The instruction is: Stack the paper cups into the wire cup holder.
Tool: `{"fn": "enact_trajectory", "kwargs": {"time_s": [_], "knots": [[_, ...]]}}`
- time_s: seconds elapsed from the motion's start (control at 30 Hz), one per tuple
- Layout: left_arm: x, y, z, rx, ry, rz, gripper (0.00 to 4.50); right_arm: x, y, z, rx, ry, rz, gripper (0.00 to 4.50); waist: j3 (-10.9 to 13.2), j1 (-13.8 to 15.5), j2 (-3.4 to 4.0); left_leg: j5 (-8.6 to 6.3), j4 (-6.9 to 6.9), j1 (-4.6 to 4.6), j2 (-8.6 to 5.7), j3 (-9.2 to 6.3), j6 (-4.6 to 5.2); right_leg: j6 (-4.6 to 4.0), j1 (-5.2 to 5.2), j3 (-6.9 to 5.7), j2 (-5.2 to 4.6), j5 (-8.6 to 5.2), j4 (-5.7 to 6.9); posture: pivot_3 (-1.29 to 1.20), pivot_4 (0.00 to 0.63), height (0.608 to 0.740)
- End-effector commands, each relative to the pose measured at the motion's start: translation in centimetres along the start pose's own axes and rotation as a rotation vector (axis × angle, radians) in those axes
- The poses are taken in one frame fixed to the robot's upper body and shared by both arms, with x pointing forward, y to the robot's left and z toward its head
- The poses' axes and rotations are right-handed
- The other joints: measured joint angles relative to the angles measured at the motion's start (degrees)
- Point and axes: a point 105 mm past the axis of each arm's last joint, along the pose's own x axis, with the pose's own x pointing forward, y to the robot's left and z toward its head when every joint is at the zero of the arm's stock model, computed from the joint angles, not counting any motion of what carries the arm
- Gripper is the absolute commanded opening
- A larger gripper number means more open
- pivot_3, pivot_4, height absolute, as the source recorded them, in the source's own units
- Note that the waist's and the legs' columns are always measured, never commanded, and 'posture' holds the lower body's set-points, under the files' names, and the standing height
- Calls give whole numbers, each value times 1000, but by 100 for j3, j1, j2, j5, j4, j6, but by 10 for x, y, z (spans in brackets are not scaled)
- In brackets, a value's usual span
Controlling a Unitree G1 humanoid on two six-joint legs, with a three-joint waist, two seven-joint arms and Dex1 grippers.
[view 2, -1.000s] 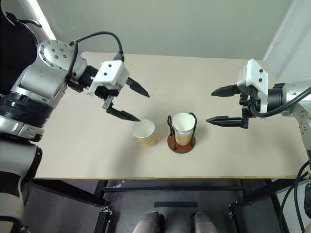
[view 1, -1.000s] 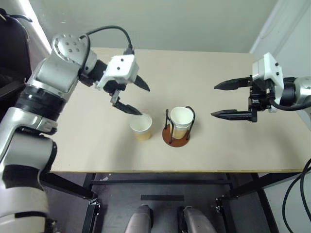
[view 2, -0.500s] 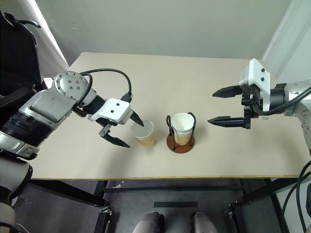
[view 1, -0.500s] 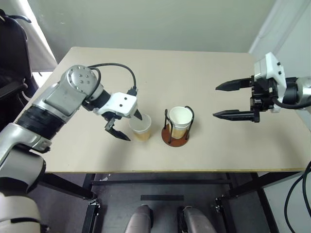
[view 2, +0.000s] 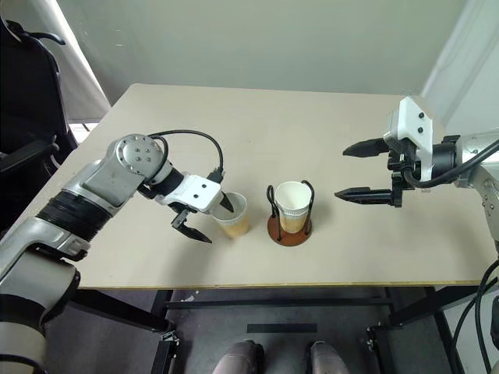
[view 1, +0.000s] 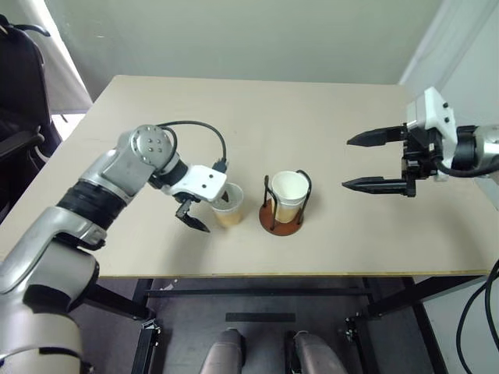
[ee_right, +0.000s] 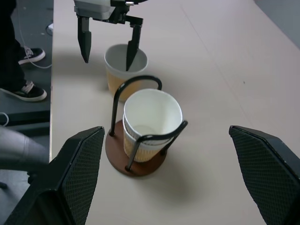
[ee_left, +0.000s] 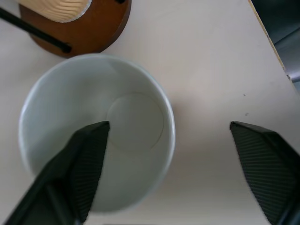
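Observation:
A loose paper cup [view 1: 229,207] stands upright on the table just left of the wire cup holder [view 1: 282,220]. In the holder sits what looks like two nested paper cups [ee_right: 151,117]. My left gripper [view 1: 214,212] points down over the loose cup and is open. One finger [ee_left: 82,168] is inside the cup and the other finger [ee_left: 262,164] stands outside it, well clear of the wall. My right gripper [view 1: 346,164] hovers open to the right of the holder, above the table, with nothing in it.
The tan table [view 1: 327,249] has its front edge close below the cups. A person's shoes [ee_right: 23,91] show on the floor beyond the table's left end. A dark chair [view 2: 23,93] stands at the far left.
My left gripper has come down from above the loose cup to straddle its wall, and its fingers have narrowed slightly. The right arm has not moved.

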Motion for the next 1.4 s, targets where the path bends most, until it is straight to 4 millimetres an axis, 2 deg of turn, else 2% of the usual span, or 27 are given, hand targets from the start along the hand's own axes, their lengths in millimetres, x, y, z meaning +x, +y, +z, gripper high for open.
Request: {"fn": "enact_trajectory", "kwargs": {"time_s": [0.03, 0.27, 0.33, 0.53, 0.67, 1.17, 1.4], "knots": [[-11, 3, 7, 38, -12, 14, 3145, -7, -4, 6, -58, -1, -40, 4354, 0, -6, 0, 0, 0, 0, 0, 0, 0, 1, -1, 0, 0, 0, 0, 0, 150, 740], [-16, 7, 15, 32, -55, 26, 566, -7, -3, -7, -97, 14, -20, 4354, 0, -3, 0, 0, -2, 1, 0, 0, 0, 3, 1, 0, 0, 2, 0, 0, 150, 740], [-18, 9, 15, 33, -53, 30, 57, -8, -1, -10, -82, 32, 11, 4354, 0, -4, 0, 0, -2, 0, -1, 1, 0, 4, 0, 0, -1, 3, -1, 0, 150, 740], [-26, 17, 19, 50, -58, 58, 57, -15, -6, 3, -36, -33, 55, 4354, -1, -23, 1, 0, -4, 2, 0, 1, 0, 4, 0, 1, 0, 3, -1, 0, 150, 740], [-34, 23, 24, 66, -60, 84, 57, -20, -11, 3, -47, -16, 66, 4354, -1, -15, 1, 0, -5, 0, 0, -1, 0, 3, 1, -1, 0, 3, -2, 0, 150, 740], [-89, 87, 63, 152, -82, 332, 57, -19, -13, 6, -34, 9, 65, 4354, 0, -6, 1, -1, -10, -3, -1, 0, 1, 3, -1, 1, -2, 3, -8, 0, 150, 740], [-90, 100, 78, 190, -111, 370, 57, -23, -15, 39, -71, -75, 49, 4354, 4, -6, 8, -2, -15, -4, -3, 4, 2, 5, -5, 3, 0, 3, -10, 0, 150, 740]]}}
